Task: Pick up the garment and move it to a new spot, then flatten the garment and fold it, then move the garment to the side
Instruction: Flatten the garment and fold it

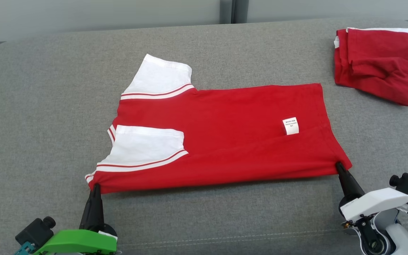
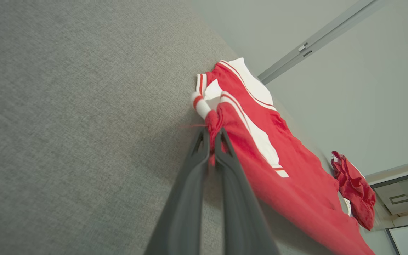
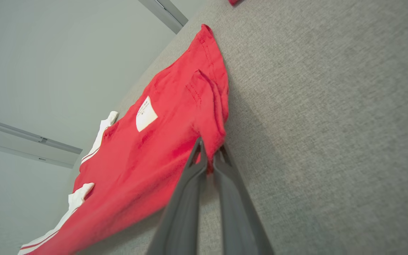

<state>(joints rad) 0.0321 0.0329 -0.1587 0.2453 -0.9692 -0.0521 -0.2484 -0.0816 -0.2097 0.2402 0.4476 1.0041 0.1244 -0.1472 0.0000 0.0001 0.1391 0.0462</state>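
Note:
The garment (image 1: 221,134) is a red T-shirt with white sleeves and a small white label, spread sideways on the grey cushion, its near edge lifted slightly. My left gripper (image 1: 95,187) is shut on the shirt's near left corner by the shoulder; the left wrist view shows its fingers (image 2: 198,156) pinching bunched red cloth of the garment (image 2: 278,166). My right gripper (image 1: 339,166) is shut on the near right hem corner; in the right wrist view the fingers (image 3: 221,163) clamp the red hem of the garment (image 3: 161,141).
A second, folded red garment (image 1: 377,63) lies at the far right of the grey cushioned surface (image 1: 48,106). A pale wall runs behind the cushion's far edge. A stitched seam crosses the cushion near its front edge.

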